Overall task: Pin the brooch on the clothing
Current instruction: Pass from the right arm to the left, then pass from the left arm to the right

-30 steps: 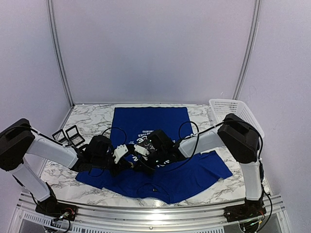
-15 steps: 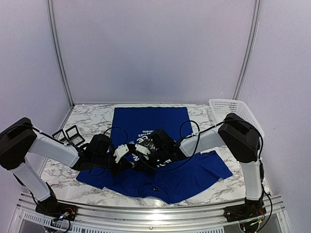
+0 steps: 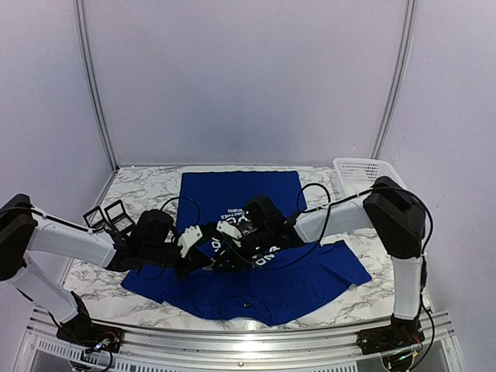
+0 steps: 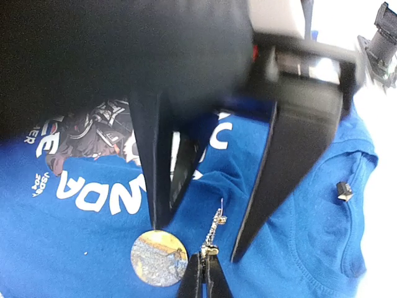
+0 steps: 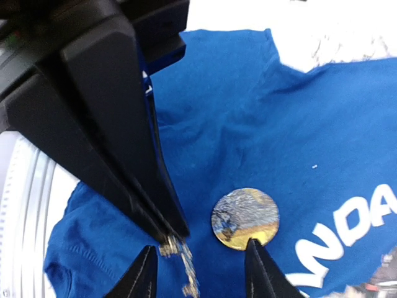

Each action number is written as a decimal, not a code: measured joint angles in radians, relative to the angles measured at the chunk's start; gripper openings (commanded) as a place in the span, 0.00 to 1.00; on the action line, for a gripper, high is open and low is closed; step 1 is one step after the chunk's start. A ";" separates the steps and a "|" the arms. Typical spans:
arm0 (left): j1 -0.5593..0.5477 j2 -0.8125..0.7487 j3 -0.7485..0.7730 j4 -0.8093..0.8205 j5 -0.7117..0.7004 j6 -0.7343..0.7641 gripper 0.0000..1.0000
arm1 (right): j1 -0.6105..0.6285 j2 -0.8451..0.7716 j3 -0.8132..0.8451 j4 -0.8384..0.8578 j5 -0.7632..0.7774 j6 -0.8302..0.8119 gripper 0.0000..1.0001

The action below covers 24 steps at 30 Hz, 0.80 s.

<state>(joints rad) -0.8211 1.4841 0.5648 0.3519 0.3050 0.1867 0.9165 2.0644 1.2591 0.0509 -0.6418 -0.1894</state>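
Note:
The clothing point(image 3: 240, 194), a royal-blue T-shirt with a white-lettered panda print, lies flat on the marble table. On it below the lettering rests the brooch's round gold-and-blue disc point(image 4: 159, 257) point(image 5: 245, 218). Beside the disc a thin silver chain-like pin piece point(image 4: 215, 231) point(image 5: 180, 249) stands off the cloth. My left gripper point(image 4: 203, 266) point(image 5: 173, 234) is shut on its lower end. My right gripper point(image 5: 200, 245) point(image 4: 197, 242) is open, straddling the silver piece, with one fingertip point(image 5: 252, 243) at the disc's edge. In the top view both grippers point(image 3: 211, 252) meet over the print and hide the brooch.
A white basket point(image 3: 364, 174) stands at the back right corner. Two small black-framed boxes point(image 3: 108, 215) sit at the left beside the shirt. A small dark clip-like object point(image 4: 343, 191) lies near the collar. The front rail runs along the near edge.
My right gripper has opened from shut. The left gripper has closed on the silver piece. Both arms have risen a little over the print.

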 measured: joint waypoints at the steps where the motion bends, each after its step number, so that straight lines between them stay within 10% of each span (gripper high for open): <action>1: 0.000 -0.014 0.000 -0.009 -0.001 0.000 0.00 | -0.007 -0.015 0.000 -0.011 -0.004 -0.007 0.48; 24: -0.002 -0.206 0.005 -0.119 -0.027 -0.022 0.00 | -0.121 -0.261 -0.021 -0.092 -0.021 -0.077 0.50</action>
<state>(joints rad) -0.8230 1.2778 0.5697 0.2333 0.2783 0.1650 0.7959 1.8030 1.2377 -0.0414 -0.6632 -0.2668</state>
